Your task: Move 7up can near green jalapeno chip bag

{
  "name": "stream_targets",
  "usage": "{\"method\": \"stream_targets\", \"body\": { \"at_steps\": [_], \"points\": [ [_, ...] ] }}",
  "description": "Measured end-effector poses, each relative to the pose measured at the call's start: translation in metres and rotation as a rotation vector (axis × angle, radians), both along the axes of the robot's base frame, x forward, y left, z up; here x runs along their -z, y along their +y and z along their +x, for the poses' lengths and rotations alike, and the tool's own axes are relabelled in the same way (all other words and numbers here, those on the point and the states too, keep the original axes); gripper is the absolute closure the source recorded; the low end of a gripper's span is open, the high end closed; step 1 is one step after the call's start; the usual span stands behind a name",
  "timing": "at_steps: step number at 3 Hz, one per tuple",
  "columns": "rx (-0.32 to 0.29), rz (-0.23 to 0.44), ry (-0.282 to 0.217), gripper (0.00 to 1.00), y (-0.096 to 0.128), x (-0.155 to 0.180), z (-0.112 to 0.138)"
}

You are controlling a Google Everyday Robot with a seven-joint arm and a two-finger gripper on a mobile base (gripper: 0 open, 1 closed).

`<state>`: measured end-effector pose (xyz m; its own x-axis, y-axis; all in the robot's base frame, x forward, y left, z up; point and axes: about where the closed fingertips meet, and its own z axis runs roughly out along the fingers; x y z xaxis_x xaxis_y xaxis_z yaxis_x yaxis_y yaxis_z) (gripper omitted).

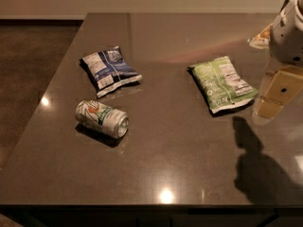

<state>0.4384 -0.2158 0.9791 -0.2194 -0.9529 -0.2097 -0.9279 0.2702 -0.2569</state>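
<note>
The 7up can (102, 118) lies on its side at the front left of the dark table (180, 160), its shiny end facing front right. The green jalapeno chip bag (222, 83) lies flat at the middle right, well apart from the can. My gripper (271, 109) hangs at the right edge of the view, just right of the green bag and far from the can. It holds nothing that I can see.
A dark blue-and-white chip bag (110, 70) lies behind the can at the left. My gripper's other finger (260, 37) shows partly behind my arm at the back right. The table's left edge drops to a brown floor (28, 56).
</note>
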Motion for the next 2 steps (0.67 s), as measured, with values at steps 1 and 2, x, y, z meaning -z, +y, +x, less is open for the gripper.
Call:
{"method": "stream_targets", "body": {
  "at_steps": [1, 2],
  "points": [
    [0.0, 0.0, -0.001, 0.0, 0.0, 0.0, 0.0],
    [-0.035, -0.001, 0.013, 0.0, 0.021, 0.012, 0.011]
  ]
}}
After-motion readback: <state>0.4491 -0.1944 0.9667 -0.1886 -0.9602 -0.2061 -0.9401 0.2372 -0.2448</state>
